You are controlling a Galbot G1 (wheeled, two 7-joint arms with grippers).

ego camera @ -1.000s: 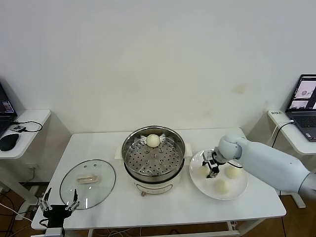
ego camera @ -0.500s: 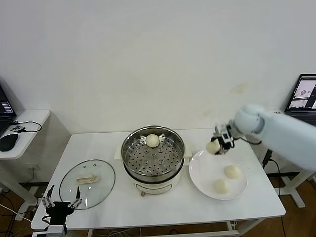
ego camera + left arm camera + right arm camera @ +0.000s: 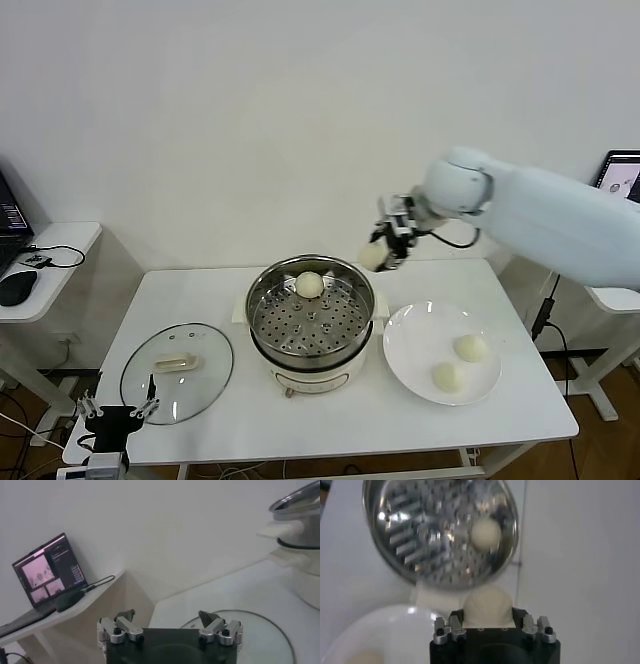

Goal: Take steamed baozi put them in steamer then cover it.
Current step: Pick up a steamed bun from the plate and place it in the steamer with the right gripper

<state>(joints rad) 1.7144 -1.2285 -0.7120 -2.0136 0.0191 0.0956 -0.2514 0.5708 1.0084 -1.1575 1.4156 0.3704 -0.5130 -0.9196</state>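
Above the back right rim of the round shiny stainless-steel steamer (image 3: 311, 318), the right gripper (image 3: 388, 243) is hanging in the air, its fingers clamping one cream-white dome-shaped baozi (image 3: 373, 257); jaws are spread only as wide as the bun. The right wrist view is showing that held bun (image 3: 487, 605) sitting between the fingers, with the steamer's perforated tray (image 3: 440, 530) ahead of it.

One smooth cream-white bun (image 3: 310, 285) is already lying on the perforated tray, near the back wall of the pot. Two more cream-white buns (image 3: 470, 347) (image 3: 448, 375) are sitting on the flat white round plate (image 3: 415, 335), just right of the steamer on the white table (image 3: 320, 420).

The round clear glass lid with a cream handle (image 3: 178, 371) is lying flat on the table left of the steamer. The left gripper (image 3: 115, 414) is idling low at the table's front left corner, near the lid's edge, fingers (image 3: 120, 626) standing wide apart and holding nothing.
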